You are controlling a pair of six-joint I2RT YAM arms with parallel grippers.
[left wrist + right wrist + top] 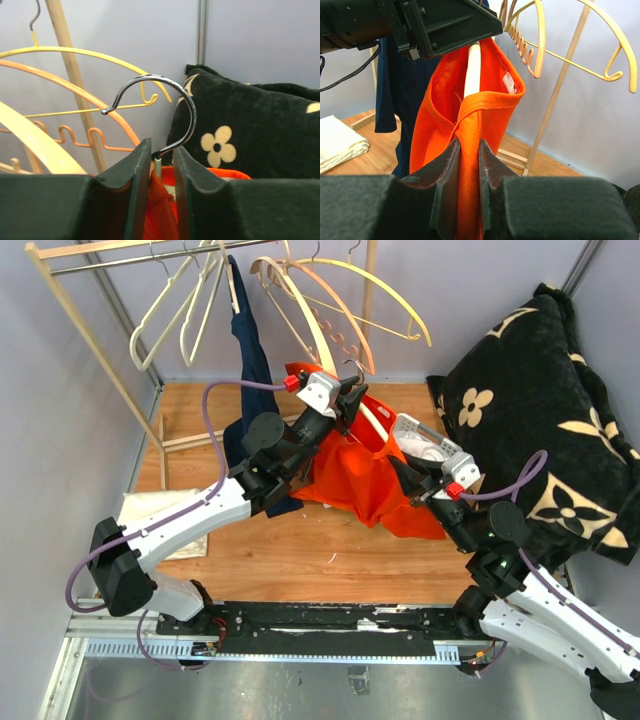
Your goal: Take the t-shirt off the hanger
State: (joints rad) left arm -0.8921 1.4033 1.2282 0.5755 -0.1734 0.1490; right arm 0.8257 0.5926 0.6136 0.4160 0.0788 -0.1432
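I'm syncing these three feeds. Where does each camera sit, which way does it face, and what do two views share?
Top external: above and behind the arm bases, looking down on the table; left arm and right arm show.
Left wrist: on the left arm, facing the wall past the hanger hook; left gripper shows.
Right wrist: on the right arm, facing the t-shirt; right gripper shows, pinching it.
Shared: top and right wrist both show the t-shirt and left gripper.

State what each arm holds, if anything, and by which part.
Left fingers are closing around the hanger at its neck, just below the metal hook. Right fingers pinch the orange t-shirt at its shoulder.
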